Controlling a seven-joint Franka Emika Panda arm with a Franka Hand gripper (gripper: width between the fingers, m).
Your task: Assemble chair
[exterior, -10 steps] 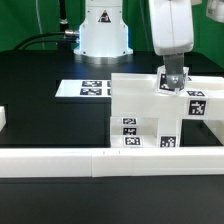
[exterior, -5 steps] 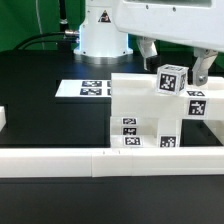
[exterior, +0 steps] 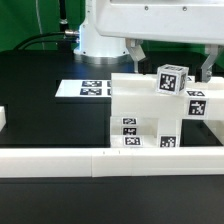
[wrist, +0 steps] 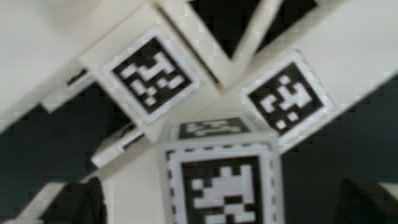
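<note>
The white chair assembly stands at the exterior view's right, with tags on its front. A short tagged post stands upright on its top. My gripper hangs just above the post, open. One finger is on each side of the post, clear of it. In the wrist view the post fills the middle between my dark fingertips, with my gripper around it and two tagged chair faces beyond.
The marker board lies flat behind the chair. A long low white rail runs along the front. The robot base stands at the back. A small white part shows at the left edge.
My gripper was down at the post a second ago. It has since turned, staying open at the same height. The post stays upright on the chair.
</note>
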